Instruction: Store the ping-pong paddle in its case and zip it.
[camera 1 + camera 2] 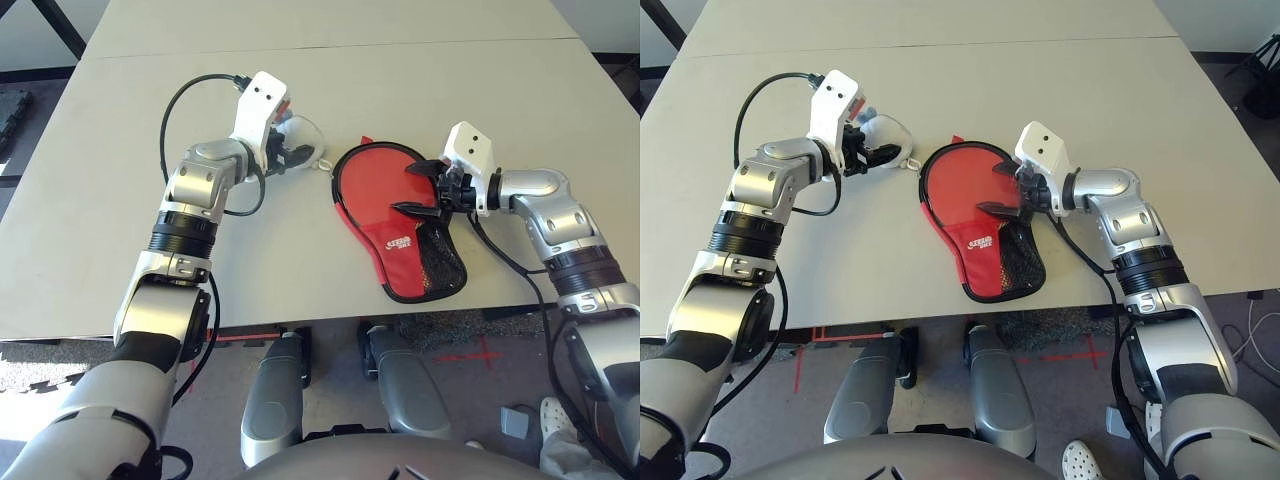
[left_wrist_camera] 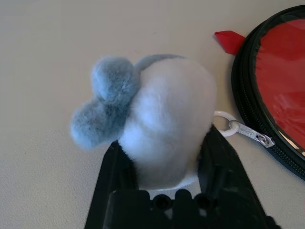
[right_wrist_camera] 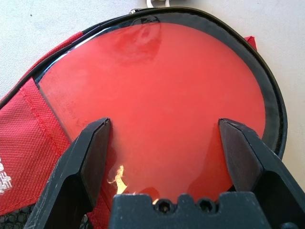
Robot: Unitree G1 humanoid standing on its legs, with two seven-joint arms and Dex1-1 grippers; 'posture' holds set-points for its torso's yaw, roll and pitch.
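The ping-pong paddle (image 3: 157, 95) lies inside the case (image 1: 405, 265), its red face showing in the round part. Its handle is hidden under the case's narrow end with the white logo and black mesh. My right gripper (image 1: 410, 188) hovers just over the red face, open, one finger to each side (image 3: 90, 152). A whitish fluffy lump (image 2: 167, 114) with grey pompoms hangs by a white ring from the case's zipper pull (image 2: 255, 136), left of the case. My left gripper (image 1: 290, 150) is closing on that lump, with its fingers (image 2: 214, 157) at both sides.
The case sits near the table's front edge (image 1: 300, 322), with its mesh end closest to it. A seam (image 1: 330, 48) crosses the beige tabletop at the back. A black cable (image 1: 180, 95) loops off my left wrist.
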